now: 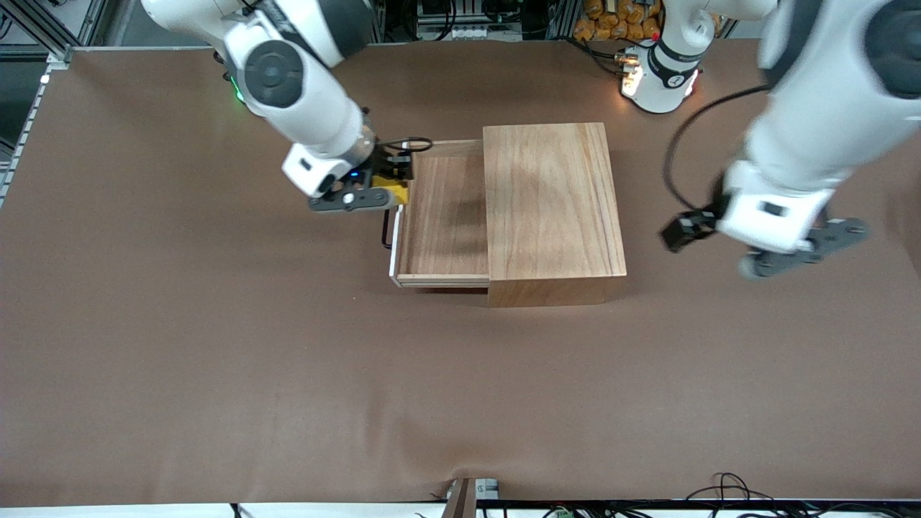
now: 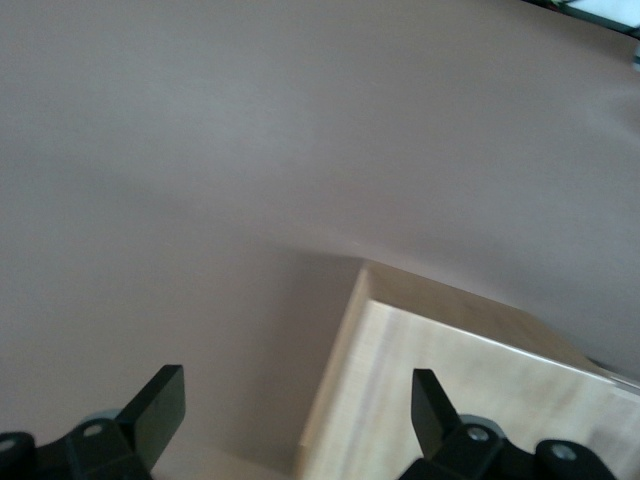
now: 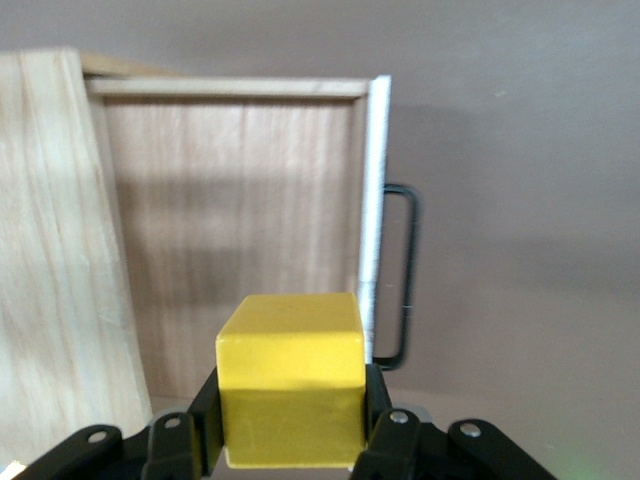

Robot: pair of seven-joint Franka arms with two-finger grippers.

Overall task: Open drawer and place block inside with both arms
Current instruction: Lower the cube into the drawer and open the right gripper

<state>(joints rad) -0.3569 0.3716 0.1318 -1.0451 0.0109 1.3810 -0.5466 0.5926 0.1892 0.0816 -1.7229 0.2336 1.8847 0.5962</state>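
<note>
The right end effector is clamped on the yellow block, fingers on two opposite faces, and it hangs over the front panel of the drawer, at the corner farther from the front camera. The drawer is already pulled out of the wooden box toward the right arm's end of the desk, with its tray bare and its black handle on the outer face. Key relation: the open tray lies from the block toward the box, so by my read the coming move is a short carry along the drawer's sliding direction, over the white-edged panel, then down. The right wrist view backs this up: the block sits just at the panel line, tray floor ahead of it, handle off to the outer side. Risk as I judge it is clipping the panel rim if it lowers too soon. The left end effector is moving fast through the air over bare desk at the left arm's end, well apart from the box; its fingers are spread and hold nothing. The right arm is clearly the nearer one to the tray.
</note>
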